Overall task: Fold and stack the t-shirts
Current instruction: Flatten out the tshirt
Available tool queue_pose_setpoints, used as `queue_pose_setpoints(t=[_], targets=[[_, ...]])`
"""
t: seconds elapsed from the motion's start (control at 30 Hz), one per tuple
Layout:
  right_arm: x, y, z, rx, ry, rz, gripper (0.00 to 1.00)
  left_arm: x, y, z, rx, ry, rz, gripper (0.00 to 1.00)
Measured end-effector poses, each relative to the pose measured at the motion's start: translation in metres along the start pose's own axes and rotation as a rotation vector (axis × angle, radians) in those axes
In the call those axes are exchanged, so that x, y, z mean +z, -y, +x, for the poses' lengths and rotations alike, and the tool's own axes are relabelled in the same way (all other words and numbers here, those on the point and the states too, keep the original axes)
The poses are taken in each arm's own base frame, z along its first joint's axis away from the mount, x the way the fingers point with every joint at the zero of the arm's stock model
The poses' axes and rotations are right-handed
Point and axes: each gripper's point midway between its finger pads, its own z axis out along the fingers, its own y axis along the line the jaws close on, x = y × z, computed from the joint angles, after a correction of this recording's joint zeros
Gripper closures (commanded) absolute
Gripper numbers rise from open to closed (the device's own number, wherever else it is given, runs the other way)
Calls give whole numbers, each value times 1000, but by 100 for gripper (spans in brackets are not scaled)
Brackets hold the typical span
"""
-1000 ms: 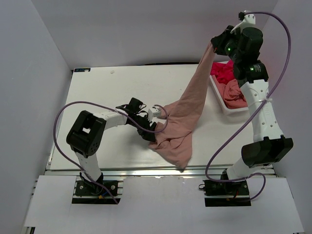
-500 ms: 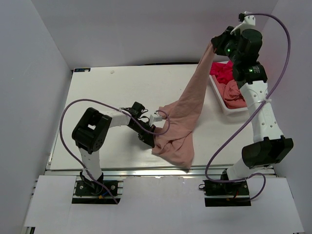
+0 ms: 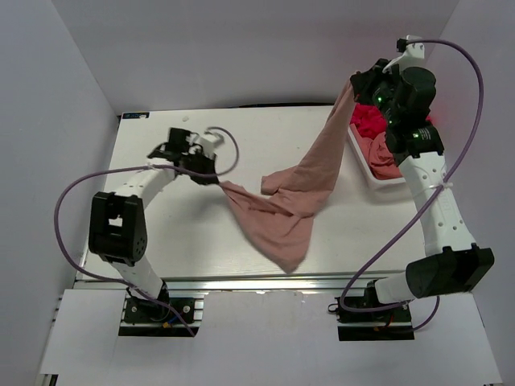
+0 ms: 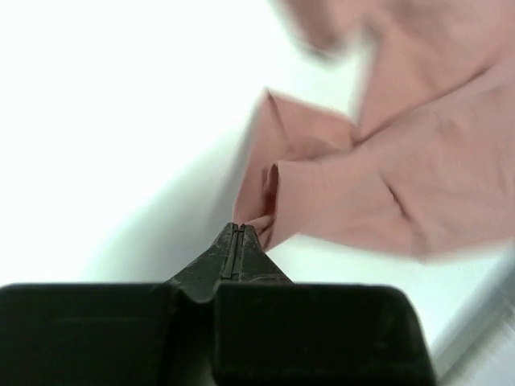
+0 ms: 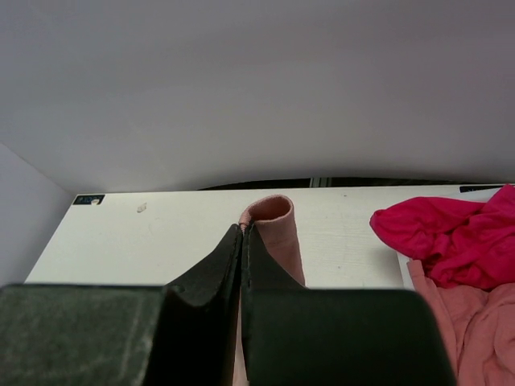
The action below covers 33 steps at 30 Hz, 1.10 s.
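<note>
My left gripper [image 3: 216,180] is clamped on a corner of the salmon-pink t-shirt [image 3: 282,225], low over the white table [image 3: 161,233]. My right gripper [image 3: 355,80] pinches another edge high up, so the cloth hangs stretched between them. Beside it, the white basket [image 3: 359,163] holds a magenta t-shirt [image 3: 368,122] and a second salmon t-shirt [image 3: 386,157], partly screened by the right arm [image 3: 430,189].

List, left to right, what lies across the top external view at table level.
left claw → salmon-pink t-shirt stretched between both arms → white basket → magenta t-shirt inside it. The right claw overlaps the basket's left edge, so it is left out.
</note>
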Motion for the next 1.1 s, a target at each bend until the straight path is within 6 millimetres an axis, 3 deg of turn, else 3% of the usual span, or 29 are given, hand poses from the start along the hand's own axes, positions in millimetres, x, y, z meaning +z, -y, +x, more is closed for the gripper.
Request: queue_pose_setpoints(t=[0.07,0.17,0.33,0.5,0.67,0.83,0.97,1.1], targets=[[-4,0,2,-1,6,0,100,-25,-44,-19,-29,80,-109,100],[-9,2,4,-2,11,5,100,-53,-96,-21,-90,134,-233,100],[-12,6,4,-19,24,25,100,-79,-139,-4,-211,155,-317,100],[-11,14,3,-27,35,68,100,-121,-170,-31,-216,230,-424,100],[-5,20,0,-31,39,101,100,-171,-174,-72,-190,345,-494,100],[-8,16,-11,-32,53,97,100,-223,-155,-103,-151,437,-568,100],[-14,13,-25,-42,80,95,100,-276,-144,-145,-84,533,-657,100],[-19,16,-31,-62,94,115,100,-321,-130,-172,-32,614,-742,100]])
